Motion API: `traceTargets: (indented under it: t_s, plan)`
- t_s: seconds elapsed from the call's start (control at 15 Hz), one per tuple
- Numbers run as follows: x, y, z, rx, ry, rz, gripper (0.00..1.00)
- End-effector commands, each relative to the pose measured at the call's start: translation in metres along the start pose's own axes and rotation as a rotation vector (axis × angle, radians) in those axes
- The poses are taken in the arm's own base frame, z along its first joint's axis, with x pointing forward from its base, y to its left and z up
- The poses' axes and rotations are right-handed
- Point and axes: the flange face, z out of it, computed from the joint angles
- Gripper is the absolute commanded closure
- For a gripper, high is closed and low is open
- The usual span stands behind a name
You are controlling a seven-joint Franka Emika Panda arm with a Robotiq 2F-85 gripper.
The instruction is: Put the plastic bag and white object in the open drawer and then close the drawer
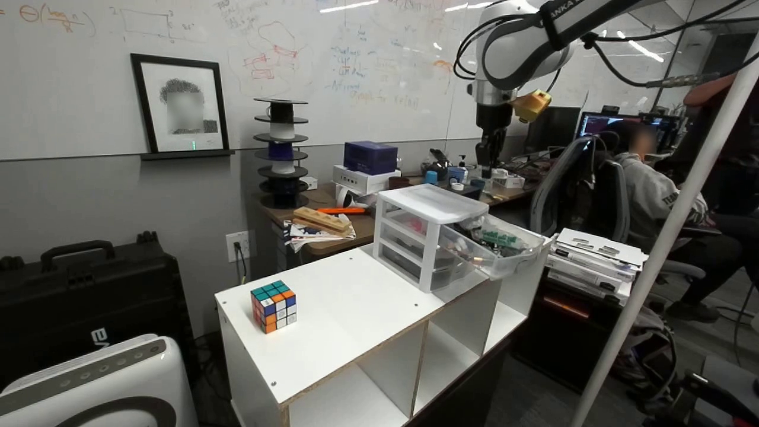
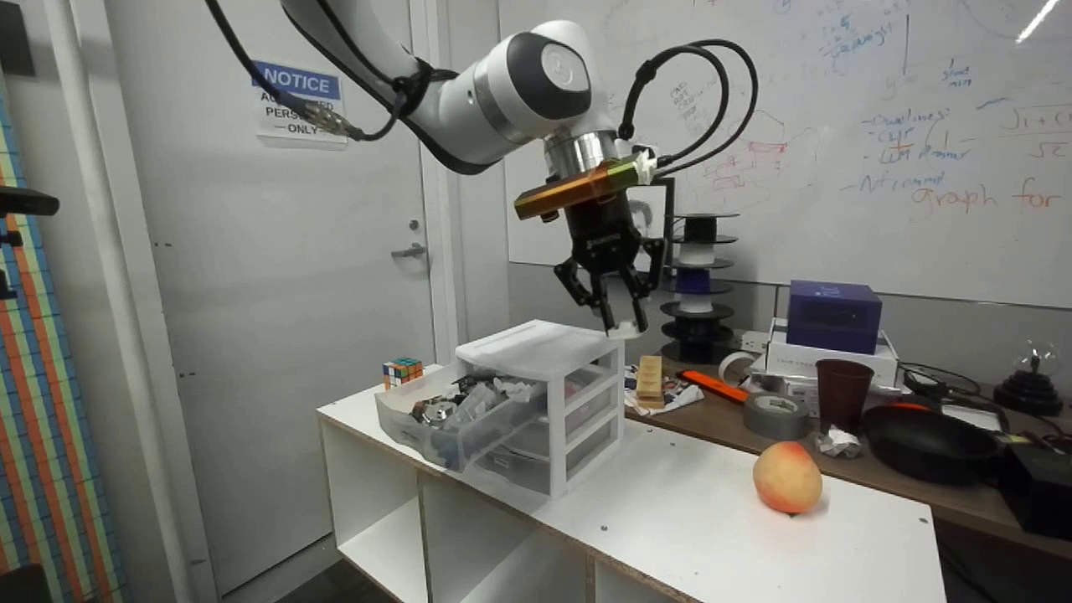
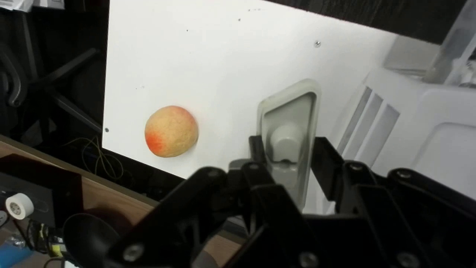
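"Halfway?"
"Possibly: what looks like the plastic bag point(image 2: 483, 405) lies in the open drawer point(image 2: 414, 436)."
"And the white object point(image 3: 288, 137)?"
"Gripped by the end effector point(image 2: 625, 321), drawer at its eight o'clock in an exterior view; placing and closing remain."

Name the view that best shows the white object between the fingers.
The wrist view: the white object looks large there between the fingers, its rim and recessed face visible. In an exterior view, the white object is just a small pale piece between the fingers. In an exterior view, at the fingers, I cannot make it out.
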Motion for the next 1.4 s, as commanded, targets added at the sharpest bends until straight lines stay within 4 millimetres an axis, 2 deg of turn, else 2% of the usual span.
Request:
traceTargets:
  t_s: [0.0,0.33,0.67,0.8,0.93,1.07,1.33]
  plan:
    - [-0.042,-0.039,-0.031,-0.028,0.016,-0.084,0.82]
    - [-0.089,-0.111,-0.052,0.007,0.021,-0.213,0.83]
    - [-0.152,-0.199,-0.049,0.040,-0.031,-0.334,0.83]
    - [-0.164,-0.219,-0.041,0.049,-0.026,-0.374,0.83]
    - [-0.175,-0.230,-0.034,0.033,0.021,-0.388,0.83]
    - [-0.179,-0.229,-0.030,0.030,0.072,-0.388,0.83]
    - [-0.181,-0.211,-0.034,0.032,0.168,-0.326,0.84]
